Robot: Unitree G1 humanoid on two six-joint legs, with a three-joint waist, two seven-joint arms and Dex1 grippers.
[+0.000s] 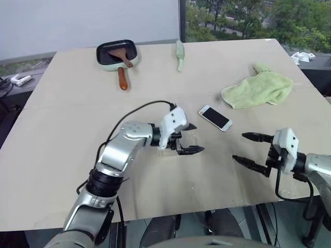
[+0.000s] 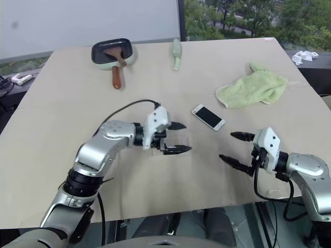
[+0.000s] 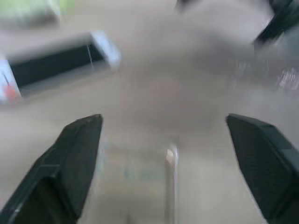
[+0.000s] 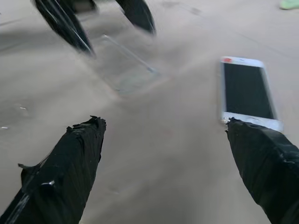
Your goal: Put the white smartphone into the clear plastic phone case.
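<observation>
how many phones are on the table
1. The white smartphone lies screen up near the table's middle, between the left gripper and the green cloth. None other is visible.

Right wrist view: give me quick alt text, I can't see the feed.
The right claw hangs open over the tan table, the white smartphone lying screen-up beyond one finger. Farther off, the clear plastic phone case lies under the left claw's black fingers.

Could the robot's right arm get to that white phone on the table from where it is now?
Probably yes. The right gripper hangs open just above the table, and the white smartphone lies flat a short way ahead of it with bare tabletop between them. The left gripper is off to the side, over the clear case.
</observation>
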